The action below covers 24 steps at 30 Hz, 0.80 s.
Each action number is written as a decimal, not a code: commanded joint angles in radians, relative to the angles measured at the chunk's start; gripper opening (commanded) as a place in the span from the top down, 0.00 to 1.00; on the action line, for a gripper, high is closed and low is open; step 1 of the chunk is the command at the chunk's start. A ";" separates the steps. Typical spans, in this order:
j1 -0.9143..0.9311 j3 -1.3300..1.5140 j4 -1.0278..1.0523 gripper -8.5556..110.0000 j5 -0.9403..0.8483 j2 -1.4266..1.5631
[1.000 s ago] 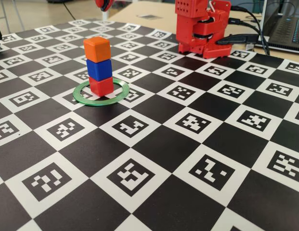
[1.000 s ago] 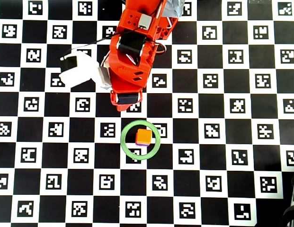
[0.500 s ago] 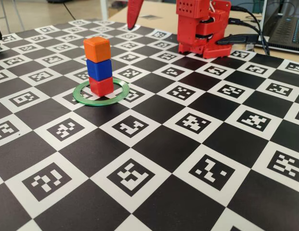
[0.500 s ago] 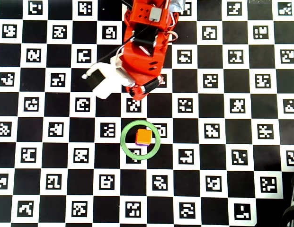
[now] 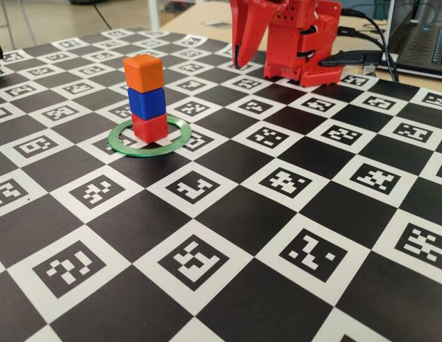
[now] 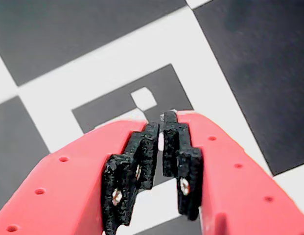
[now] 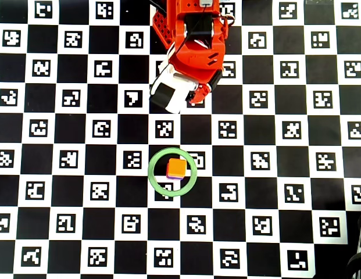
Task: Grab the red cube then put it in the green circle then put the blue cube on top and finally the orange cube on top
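Observation:
The red cube sits inside the green circle, left of centre in the fixed view. The blue cube rests on it and the orange cube tops the stack. From above, only the orange cube shows inside the green circle. My gripper hangs tip down close to the arm's base, well behind the stack and clear of it. In the wrist view the gripper is shut, its black pads nearly touching with nothing between them, above a white marker square.
The checkerboard mat with printed markers covers the table. The red arm base stands at the back. Cables and a laptop lie behind it at the right.
The arm has folded back toward its base, and the gripper has swung right and down in the fixed view. The stack of cubes has not moved.

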 commanded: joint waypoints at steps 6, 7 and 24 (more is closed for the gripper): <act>-0.009 0.117 0.077 0.98 -0.063 0.209; -0.005 0.138 0.083 0.98 -0.074 0.236; 0.035 0.383 0.115 0.98 -0.192 0.538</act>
